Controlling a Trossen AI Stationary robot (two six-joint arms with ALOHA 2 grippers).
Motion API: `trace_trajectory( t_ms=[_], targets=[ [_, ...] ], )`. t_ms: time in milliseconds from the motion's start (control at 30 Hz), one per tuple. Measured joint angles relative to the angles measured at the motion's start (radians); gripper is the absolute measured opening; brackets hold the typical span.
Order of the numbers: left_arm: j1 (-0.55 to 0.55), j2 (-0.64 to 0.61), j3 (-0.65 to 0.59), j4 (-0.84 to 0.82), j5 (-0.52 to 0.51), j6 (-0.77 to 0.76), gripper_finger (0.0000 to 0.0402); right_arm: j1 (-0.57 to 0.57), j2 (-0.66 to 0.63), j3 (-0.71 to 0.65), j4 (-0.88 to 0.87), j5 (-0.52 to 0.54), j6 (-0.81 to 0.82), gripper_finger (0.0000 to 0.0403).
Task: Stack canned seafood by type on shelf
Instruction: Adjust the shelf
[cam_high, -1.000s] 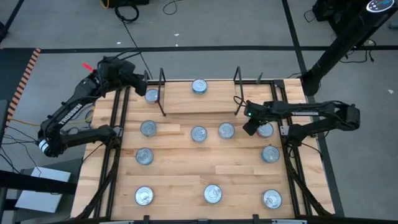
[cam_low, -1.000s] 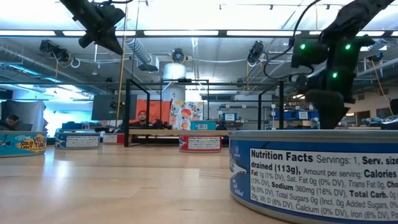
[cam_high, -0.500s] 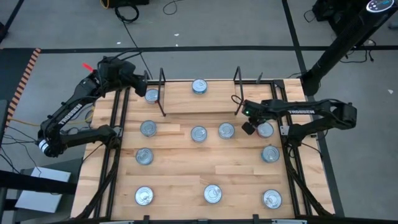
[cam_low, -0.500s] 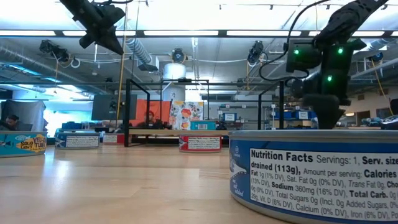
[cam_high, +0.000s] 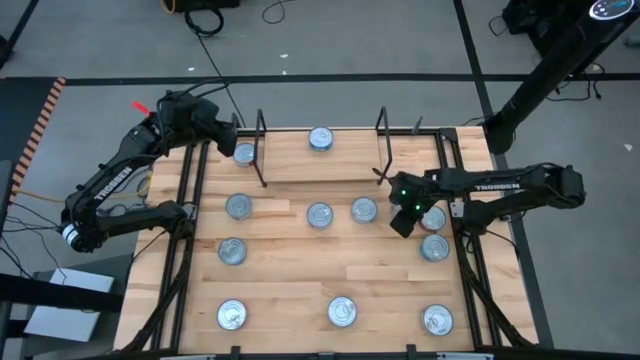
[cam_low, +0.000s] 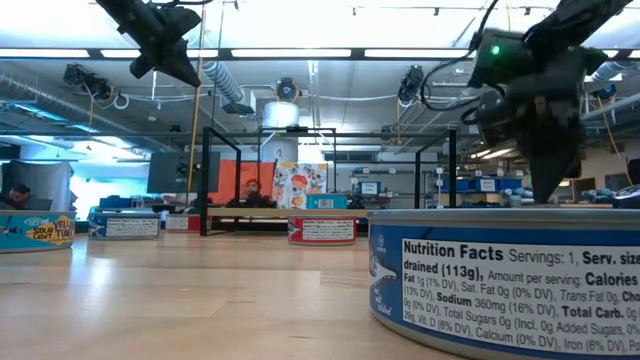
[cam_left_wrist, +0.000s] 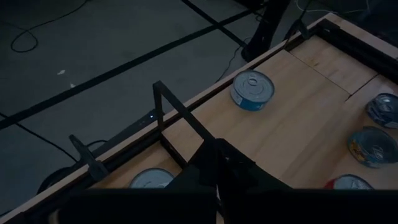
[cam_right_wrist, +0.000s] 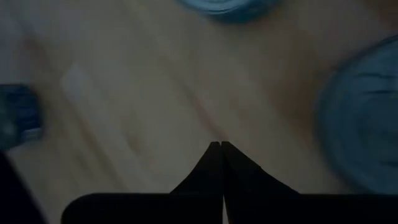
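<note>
A: Where is the right gripper (cam_high: 401, 226)?

B: Low over the desk (cam_high: 300, 285), on its right side, just beside two tins (cam_high: 434, 217) near the right edge. Its jaws are pressed together with nothing between them; the right wrist view shows the two dark tips meeting over bare wood.

A: And the left gripper (cam_high: 236, 137)?

B: It hangs at the back left corner, above the left end of the shelf (cam_high: 320, 158). Its jaws are closed as well, and empty.

A: Where are the tins?

B: One tin (cam_high: 321, 139) sits on the shelf board, between the two black wire end frames. Another tin (cam_high: 244, 154) lies just outside the left frame. The rest are spread flat over the desk: three in a loose row in front of the shelf (cam_high: 319, 214), one farther left and lower (cam_high: 232, 251), the two by the right gripper, and three along the front edge (cam_high: 342, 311).

A: Any stacked?

B: None that I can see; each lies singly, silver lid up.

A: What does the low view give?

B: A blue-labelled tin (cam_low: 505, 275) very close to the camera, with the right gripper above and behind it, and the shelf frames farther back.
</note>
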Motion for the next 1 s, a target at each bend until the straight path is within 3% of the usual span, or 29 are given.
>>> trace_trajectory(
  t_ms=[100,333,500,667,1000],
  targets=[
    [0.000,0.000,0.000,0.000,0.016,0.000,0.0000,0.082,-0.027,0.002,0.058,0.038,0.085,0.0003],
    [-0.001,0.000,0.000,0.001,0.030,0.000,0.0000,0.199,-0.037,0.066,-0.108,0.504,0.259,0.0002],
    [-0.001,0.000,0.000,0.001,0.032,0.000,0.0000,0.182,-0.002,0.064,-0.249,0.659,0.406,0.0001],
    [-0.002,0.000,0.000,0.002,0.047,0.000,0.0000,0.149,0.050,0.016,-0.179,0.630,0.411,0.0001],
    [-0.007,0.000,0.000,0.008,0.126,0.023,0.0000,0.223,0.083,0.001,-0.049,0.393,0.450,0.0000]
  ],
)
